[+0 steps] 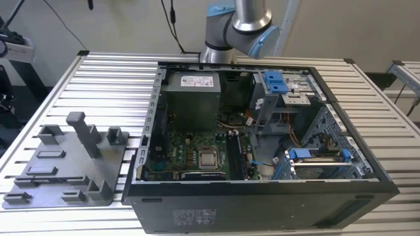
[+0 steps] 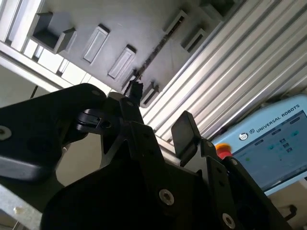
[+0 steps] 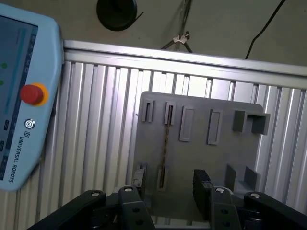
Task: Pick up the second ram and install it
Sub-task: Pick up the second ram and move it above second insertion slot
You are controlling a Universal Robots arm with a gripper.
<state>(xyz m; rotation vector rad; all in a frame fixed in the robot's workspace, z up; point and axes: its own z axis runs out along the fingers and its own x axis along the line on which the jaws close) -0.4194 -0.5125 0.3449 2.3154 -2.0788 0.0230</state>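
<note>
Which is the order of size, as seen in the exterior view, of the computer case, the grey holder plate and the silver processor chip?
Largest: computer case.
Then: grey holder plate.
Smallest: silver processor chip.
The gaps are plain.

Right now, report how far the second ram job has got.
Done: nothing that shows. The ram stands edge-on in slots on the tray. In hand: nothing; the gripper is open and empty over the tray. Left: picking the ram up and installing it.

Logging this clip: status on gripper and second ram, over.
Gripper open, empty, above the grey fixture tray. Second ram on edge in its tray slot, not yet picked. Nothing seen between them.
</note>
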